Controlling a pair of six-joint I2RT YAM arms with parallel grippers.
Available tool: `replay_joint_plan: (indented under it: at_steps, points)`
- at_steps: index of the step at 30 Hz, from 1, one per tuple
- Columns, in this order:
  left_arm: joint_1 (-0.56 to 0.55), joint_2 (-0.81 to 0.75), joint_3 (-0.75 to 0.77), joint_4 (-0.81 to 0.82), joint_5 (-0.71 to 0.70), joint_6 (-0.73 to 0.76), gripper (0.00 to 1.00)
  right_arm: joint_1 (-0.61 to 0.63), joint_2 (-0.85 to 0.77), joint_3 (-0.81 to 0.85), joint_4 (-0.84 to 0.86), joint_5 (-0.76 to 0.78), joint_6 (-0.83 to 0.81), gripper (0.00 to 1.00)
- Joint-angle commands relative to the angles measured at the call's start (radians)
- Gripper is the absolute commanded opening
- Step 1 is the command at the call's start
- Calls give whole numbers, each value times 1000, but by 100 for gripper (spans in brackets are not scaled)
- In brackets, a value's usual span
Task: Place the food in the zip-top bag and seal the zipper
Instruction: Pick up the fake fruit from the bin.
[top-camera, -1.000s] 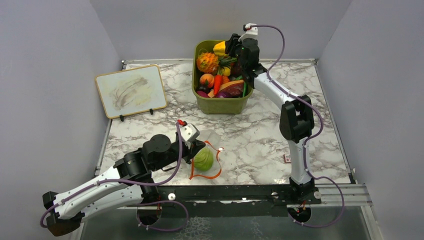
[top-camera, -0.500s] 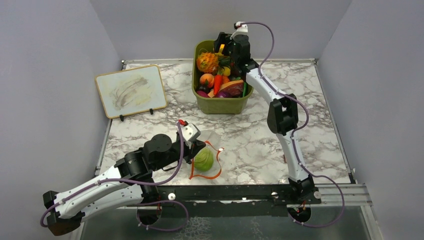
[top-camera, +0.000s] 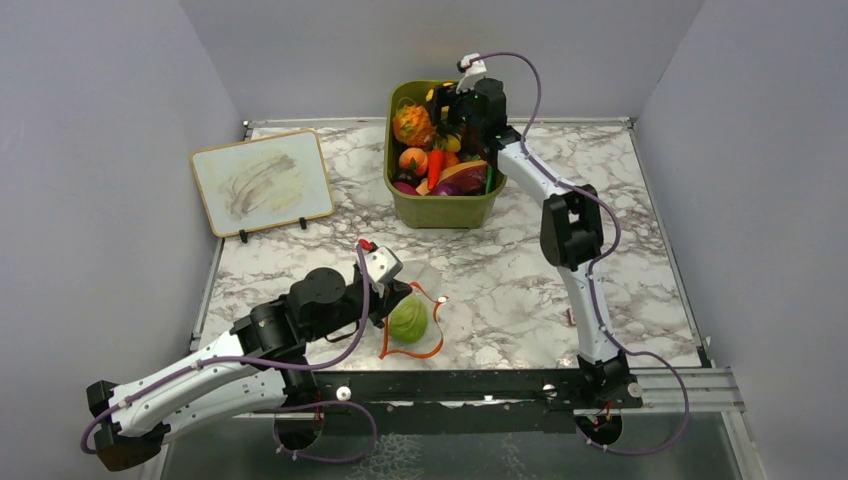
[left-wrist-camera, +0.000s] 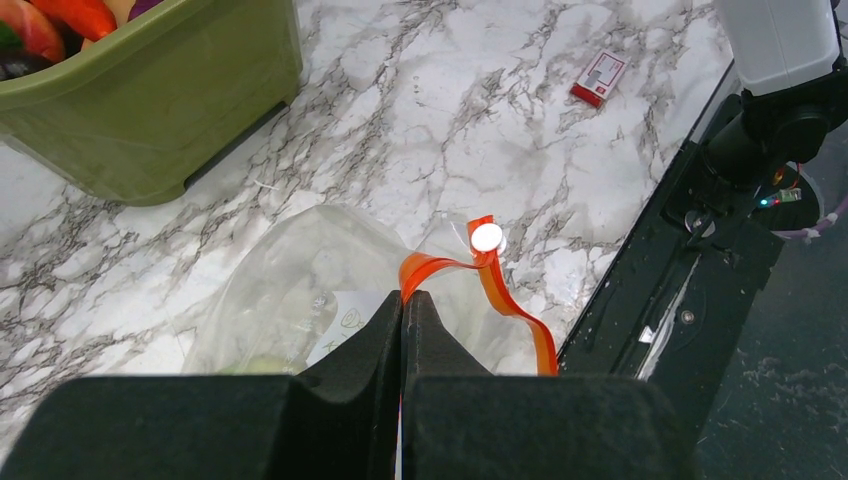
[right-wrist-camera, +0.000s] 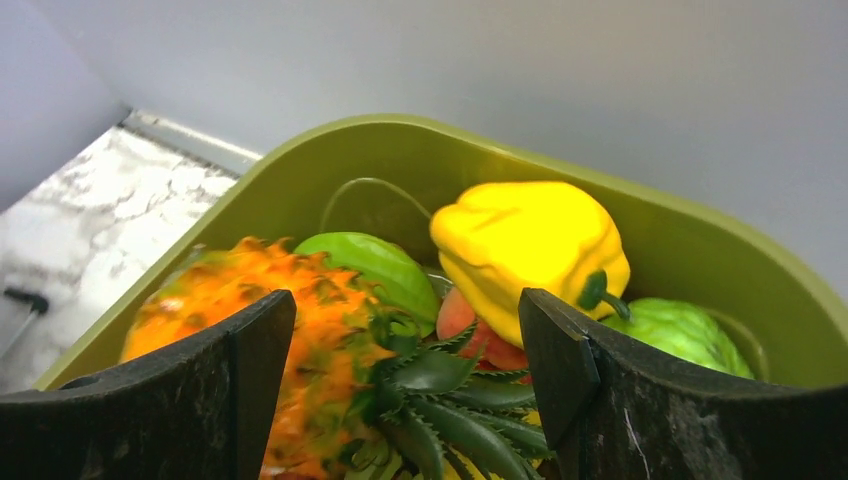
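**Overhead view, read from left to right.** Plain grey walls (top-camera: 100, 150) close in the white, grey-veined marble table (top-camera: 500, 280) on three sides, and a black rail (top-camera: 450, 385) runs along its bottom edge.

- **Upper left:** you see a smudged white board (top-camera: 262, 183) propped upright, well apart from everything else.
- **Lower centre-left:** your left gripper (top-camera: 395, 300) is shut, its fingers pressed together on the orange-red zipper (left-wrist-camera: 500, 290). In the left wrist view the strip curls up and away to the right from between the closed tips.
- **Beside the left gripper:** the clear zip-top bag (top-camera: 415, 285) hangs from its closed fingers. One light-green cabbage ball (top-camera: 407, 320) sits inside it, ringed by the zipper.
- **Top centre:** the olive-green bin (top-camera: 440, 205) stands against the rear wall, heaped with toy produce. This includes the orange bumpy fruit (top-camera: 413, 123) and the round orange-peach fruit (top-camera: 413, 160).
- **Over the back of the bin:** your right gripper (right-wrist-camera: 405, 340) hangs with its fingers wide apart and holds nothing. It frames the bumpy fruit's green leaves, and a yellow pepper (right-wrist-camera: 530, 250) lies beyond.
- **Lower right:** a small red-and-white card (top-camera: 575, 316) lies on the marble.
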Motion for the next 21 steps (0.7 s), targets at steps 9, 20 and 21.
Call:
replay_joint_plan:
  at_steps: [9, 20, 21]
  points:
    - [3, -13, -13, 25, -50, 8, 0, -16, -200, -213, -58, -455, -421, 86]
    - [4, 25, -16, 29, -71, 14, 0, -16, -84, -124, -101, -493, -583, 99]
    - [3, 29, -16, 28, -72, 15, 0, -16, -76, -123, -101, -503, -605, 100]
